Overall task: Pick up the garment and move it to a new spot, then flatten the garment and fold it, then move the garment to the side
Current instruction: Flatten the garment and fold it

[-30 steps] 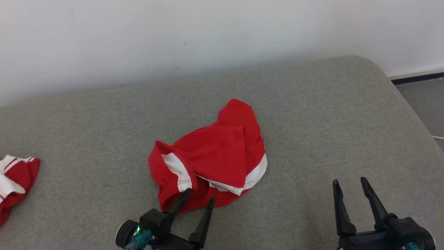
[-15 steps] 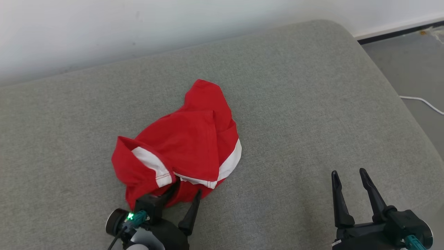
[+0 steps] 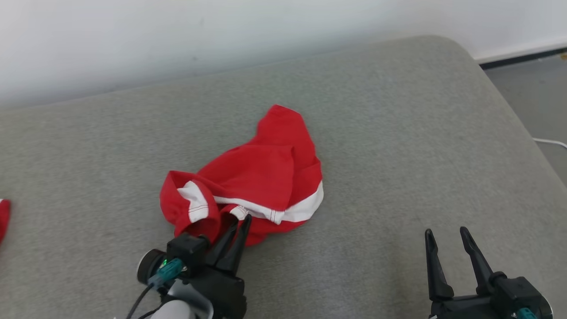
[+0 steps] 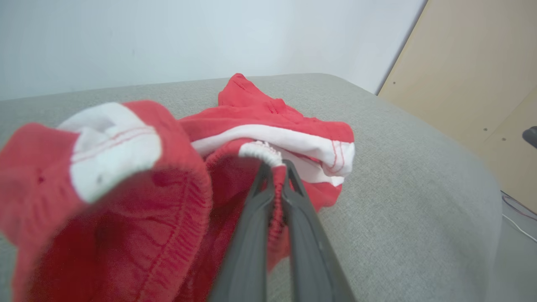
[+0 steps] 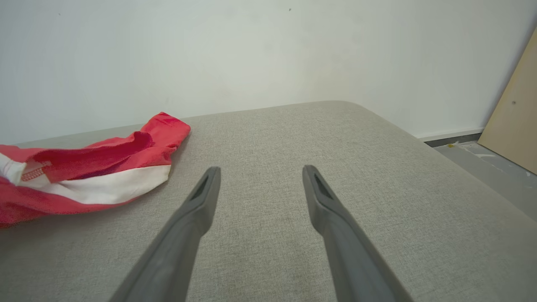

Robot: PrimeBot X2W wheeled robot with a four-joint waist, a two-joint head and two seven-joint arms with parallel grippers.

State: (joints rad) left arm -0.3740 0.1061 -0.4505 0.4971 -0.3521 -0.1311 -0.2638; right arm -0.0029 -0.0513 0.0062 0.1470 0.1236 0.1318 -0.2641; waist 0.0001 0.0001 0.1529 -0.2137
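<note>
Left pincer clenched on the garment; right pincer released.
A red scrap at the cushion's left edge is perhaps more cloth; too little shows. The red-and-white garment lies crumpled mid-cushion, toward the front edge, its near hem pinched between the left fingers. The right pincer is well apart, by the front right corner, fingers spread over bare grey fabric.

Broad grey cushion, rounded at the far right corner. Carries one crumpled red garment with white bands, hem pinched at the tips of the left gripper, well to the left of the right gripper. Also bears a red cloth edge, far out to the left gripper's left.
</note>
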